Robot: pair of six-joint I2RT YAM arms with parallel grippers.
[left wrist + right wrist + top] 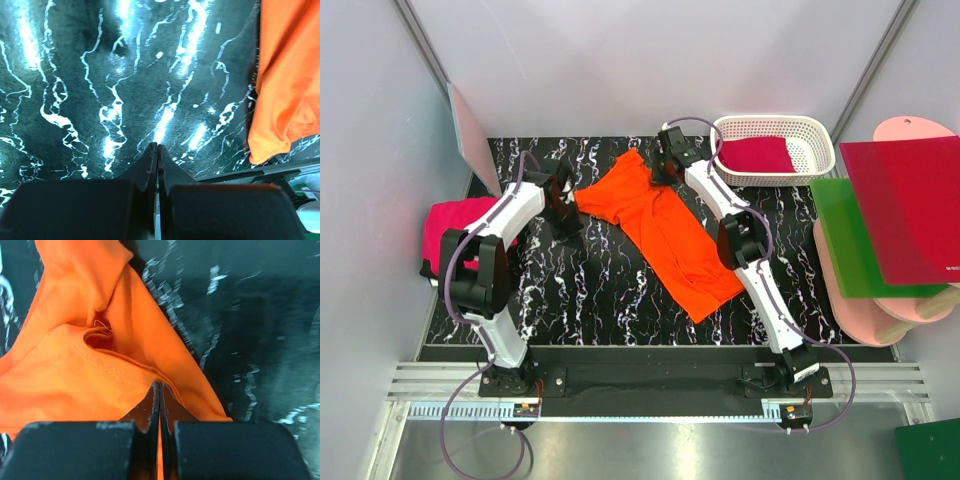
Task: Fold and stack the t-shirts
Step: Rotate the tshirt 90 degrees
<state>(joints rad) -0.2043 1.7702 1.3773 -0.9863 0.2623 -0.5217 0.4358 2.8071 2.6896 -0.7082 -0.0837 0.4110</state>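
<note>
two grippers, both with jaws pressed together. the left gripper [158,147] grips nothing over the black marbled table [75,75] - the right gripper [159,386] pinches the orange t-shirt [660,230], laid diagonally mid-frame. a crimson t-shirt [757,155] lies in the white basket [820,140] at upper right - a magenta t-shirt [450,228] sits at the left edge.

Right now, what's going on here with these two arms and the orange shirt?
The orange t-shirt lies folded in half lengthwise, not yet fully folded, on the black marbled table. The right arm's fingers are shut on its cloth at the far edge. The left arm's fingers are shut on nothing, over bare table just beside the shirt. A crimson t-shirt sits in the white basket, and a magenta t-shirt lies at the table's left edge.
</note>
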